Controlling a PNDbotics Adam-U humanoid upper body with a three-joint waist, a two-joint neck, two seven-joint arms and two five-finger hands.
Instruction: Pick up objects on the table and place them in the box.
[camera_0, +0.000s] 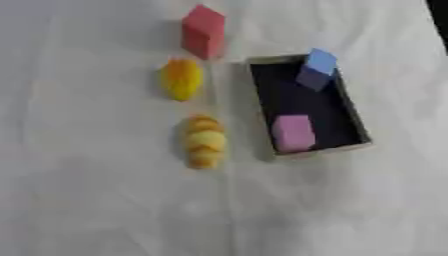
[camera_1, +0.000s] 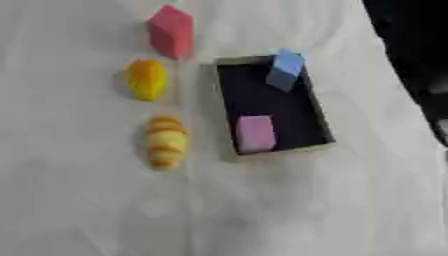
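The near stretch of the table (camera_0: 105, 215), covered in a pale wrinkled cloth, carries nothing, and neither of the robot's hands shows in either eye view, so whether their fingers are spread or curled cannot be told from here.

Nearest of the loose things is a striped yellow-and-orange piece (camera_0: 204, 142), rounded and elongated like a small pastry or a toy croissant, lying about midway up the cloth and just beside the left wall of the box (camera_0: 262, 107). It does not touch that wall.

The box is a shallow open tray with a dark floor and a pale rim, set right of the table's middle, its long side running away from the robot. Inside it, against the near wall, sits a pink block (camera_0: 293, 133). At the far right corner a blue block (camera_0: 317, 67) is tilted, seemingly leaning on the rim rather than lying flat on the floor.

Farther along the left side of the box lies a yellow-orange rounded thing (camera_0: 182, 78), perhaps a toy fruit, apart from the striped piece and from the box. Beyond it, toward the far edge of the table, stands a red block (camera_0: 204, 31), near the box's far left corner but outside it.

By this layout the task looks partly done: two blocks are in, though the blue one may want settling, and three things in a row left of the box are yet to be picked up.
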